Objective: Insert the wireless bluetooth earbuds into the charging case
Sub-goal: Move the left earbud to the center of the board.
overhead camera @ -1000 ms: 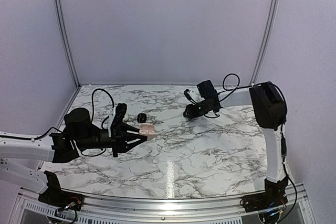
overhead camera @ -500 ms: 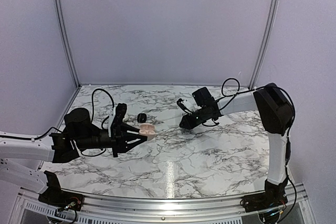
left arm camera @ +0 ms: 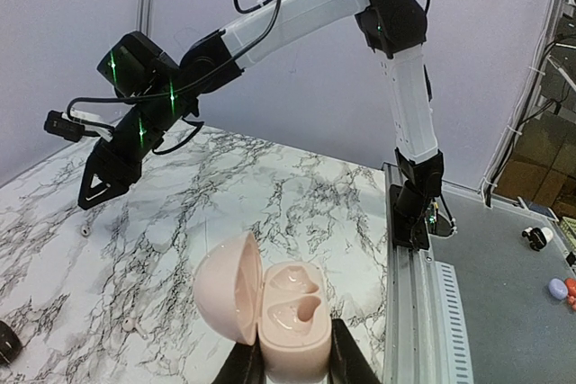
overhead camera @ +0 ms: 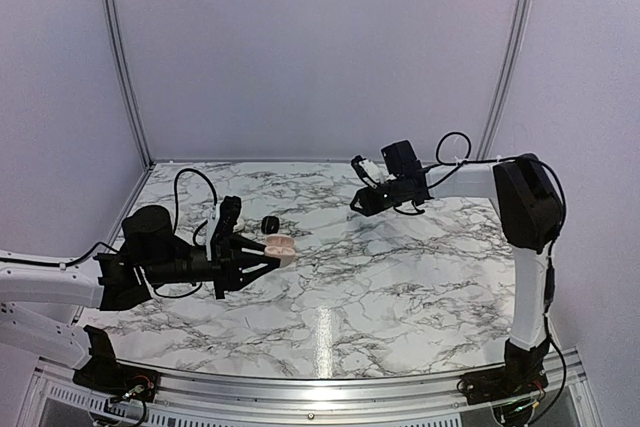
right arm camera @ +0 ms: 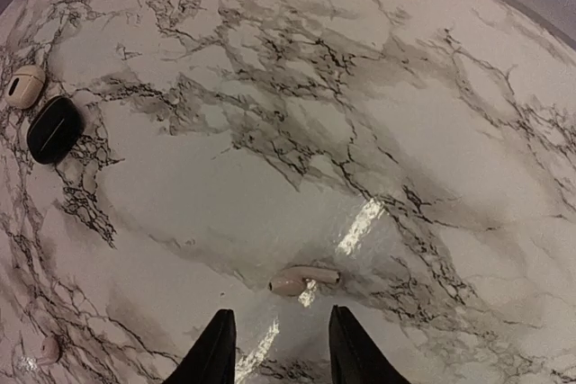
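My left gripper [overhead camera: 262,252] is shut on the base of an open pale pink charging case [overhead camera: 281,246] and holds it above the table. In the left wrist view the case [left arm camera: 290,312] shows two empty wells, its lid [left arm camera: 225,290] swung to the left. My right gripper [overhead camera: 360,204] hovers open and empty over the far middle of the table. In the right wrist view a pale pink stemmed earbud [right arm camera: 304,280] lies on the marble just ahead of the open gripper [right arm camera: 279,348]. A second small pink bud [right arm camera: 47,348] lies at the lower left.
A black pebble-like case [overhead camera: 270,224] lies just beyond the left gripper; it also shows in the right wrist view [right arm camera: 54,129] beside a small cream pebble-shaped thing [right arm camera: 24,85]. Two tiny pale buds [left arm camera: 85,230] [left arm camera: 133,323] lie on the marble table [overhead camera: 400,277].
The right gripper dipped toward the near left, then rose and drew back toward the far right. The left gripper and the case have not moved.
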Controlling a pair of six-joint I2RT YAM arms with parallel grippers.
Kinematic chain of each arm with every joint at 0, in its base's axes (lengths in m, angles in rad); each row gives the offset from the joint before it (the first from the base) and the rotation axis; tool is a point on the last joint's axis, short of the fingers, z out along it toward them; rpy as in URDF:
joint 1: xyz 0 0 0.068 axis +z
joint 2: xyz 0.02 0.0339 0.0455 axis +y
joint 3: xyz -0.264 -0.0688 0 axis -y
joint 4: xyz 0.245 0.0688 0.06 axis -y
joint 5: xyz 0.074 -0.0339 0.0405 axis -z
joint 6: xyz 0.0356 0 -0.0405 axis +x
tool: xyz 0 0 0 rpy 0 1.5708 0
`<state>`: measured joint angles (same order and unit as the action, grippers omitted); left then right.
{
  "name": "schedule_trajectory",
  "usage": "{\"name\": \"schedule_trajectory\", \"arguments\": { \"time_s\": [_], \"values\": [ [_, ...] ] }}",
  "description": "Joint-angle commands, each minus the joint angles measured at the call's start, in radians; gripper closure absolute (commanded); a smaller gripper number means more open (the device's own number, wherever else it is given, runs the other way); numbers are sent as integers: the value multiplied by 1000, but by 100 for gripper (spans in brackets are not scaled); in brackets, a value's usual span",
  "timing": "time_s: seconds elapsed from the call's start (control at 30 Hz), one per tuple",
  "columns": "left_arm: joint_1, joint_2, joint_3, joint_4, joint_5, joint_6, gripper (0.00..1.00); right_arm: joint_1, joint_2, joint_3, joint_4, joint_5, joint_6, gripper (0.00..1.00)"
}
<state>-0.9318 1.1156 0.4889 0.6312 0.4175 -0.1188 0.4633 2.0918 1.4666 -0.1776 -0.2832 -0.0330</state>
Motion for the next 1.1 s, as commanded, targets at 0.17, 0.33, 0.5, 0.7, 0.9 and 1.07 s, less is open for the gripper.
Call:
{"name": "schedule_trajectory", "arguments": {
  "time_s": [0.17, 0.33, 0.5, 0.7, 0.9, 1.07],
  "values": [
    [8, -14, -10, 28, -5, 6, 100, 1, 123, 147, -72, -23, -57, 50],
    [9, -9, -10, 28, -4, 7, 100, 1, 183, 207, -97, -22, -100, 46],
    [11, -16, -16, 28, -6, 8, 100, 1, 217, 239, -128, -65, -129, 50],
    [14, -16, -21, 28, -8, 8, 100, 1, 206, 218, -161, -109, -144, 62],
    [16, -9, -17, 28, -5, 8, 100, 7, 174, 167, -183, -105, -172, 64],
    [17, -3, -12, 28, 1, 7, 100, 39, 180, 188, -235, -42, -204, 68]
  ]
}}
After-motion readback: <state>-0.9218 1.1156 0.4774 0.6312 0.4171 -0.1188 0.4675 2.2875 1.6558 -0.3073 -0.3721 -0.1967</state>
